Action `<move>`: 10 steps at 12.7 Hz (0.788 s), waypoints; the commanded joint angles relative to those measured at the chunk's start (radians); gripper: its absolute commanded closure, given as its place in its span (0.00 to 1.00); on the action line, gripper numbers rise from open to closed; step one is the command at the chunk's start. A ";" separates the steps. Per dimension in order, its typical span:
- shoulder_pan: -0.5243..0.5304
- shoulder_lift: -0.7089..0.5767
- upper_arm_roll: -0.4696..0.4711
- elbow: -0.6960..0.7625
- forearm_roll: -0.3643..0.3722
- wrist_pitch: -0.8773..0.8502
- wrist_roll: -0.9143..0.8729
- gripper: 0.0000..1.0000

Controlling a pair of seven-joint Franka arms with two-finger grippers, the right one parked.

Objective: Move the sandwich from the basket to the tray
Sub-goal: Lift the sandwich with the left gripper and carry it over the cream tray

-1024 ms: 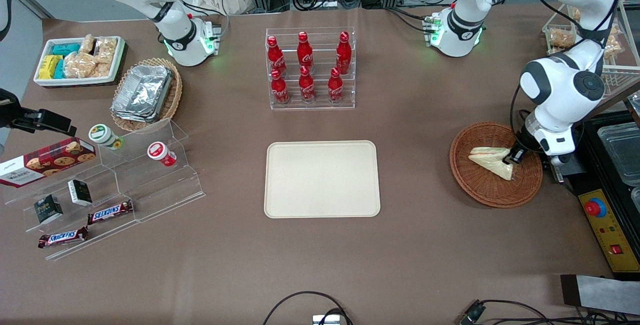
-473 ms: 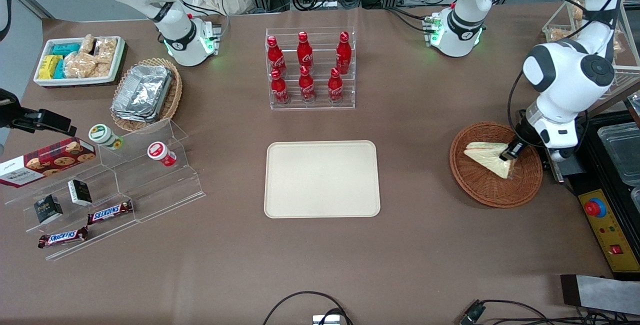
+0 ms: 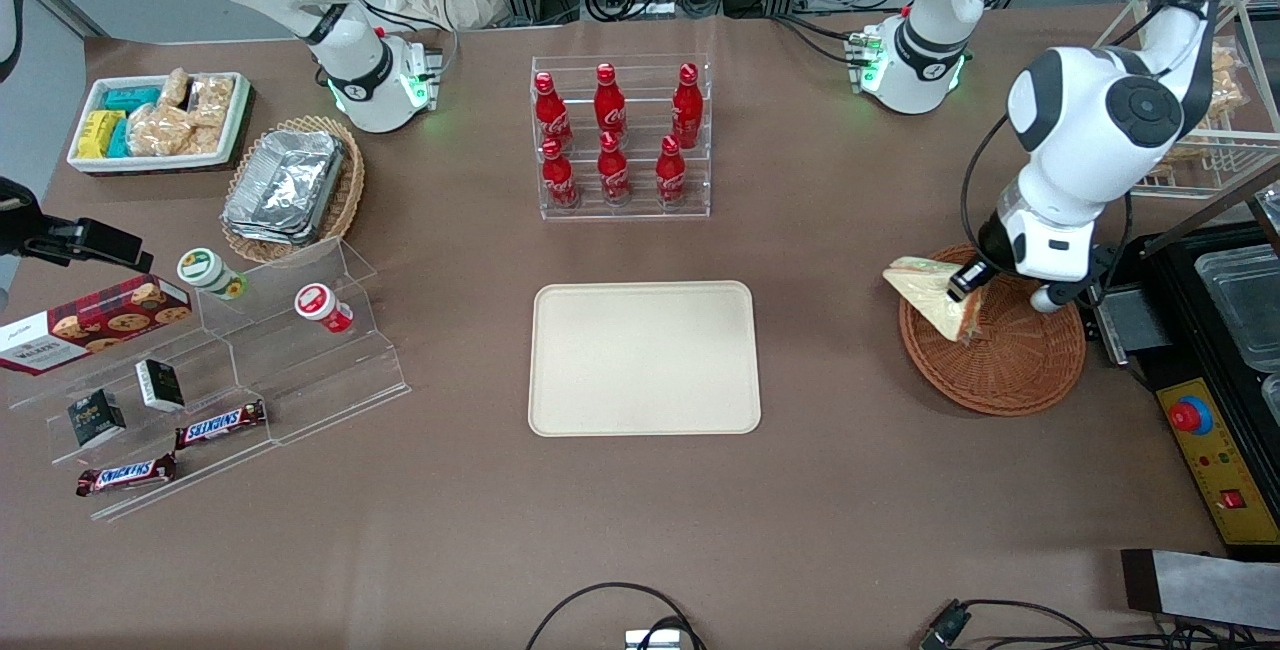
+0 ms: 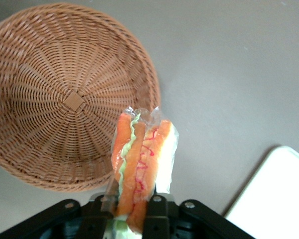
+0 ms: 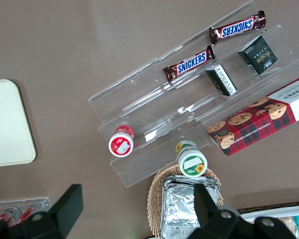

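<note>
The end effector (image 3: 968, 282) is seen at the right of the front view, closed on the sandwich (image 3: 932, 294), which is gripped at one end between the two fingers (image 4: 157, 214). The sandwich is held clear of the basket (image 3: 1010, 360), over the rim nearest the tray (image 3: 643, 358), its pale point reaching out above the bare tabletop (image 3: 830, 330). In the wrist view the wrapped cut edge (image 4: 139, 159) is shown with orange and green filling, and the basket (image 4: 65, 94) beneath it holds nothing. The tray lies flat at the centre of the front view, well apart from the basket. A rack of red bottles (image 3: 620, 135) stands above the tray in the frame.
</note>
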 commanded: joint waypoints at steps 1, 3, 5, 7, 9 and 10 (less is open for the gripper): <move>0.004 0.026 -0.072 0.144 0.048 -0.133 -0.016 0.83; 0.004 0.068 -0.145 0.203 0.096 -0.144 -0.027 0.83; 0.004 0.130 -0.216 0.272 0.139 -0.150 -0.094 0.83; -0.002 0.207 -0.277 0.345 0.194 -0.155 -0.155 0.82; -0.055 0.288 -0.296 0.420 0.278 -0.194 -0.168 0.82; -0.084 0.333 -0.296 0.472 0.309 -0.230 -0.192 0.82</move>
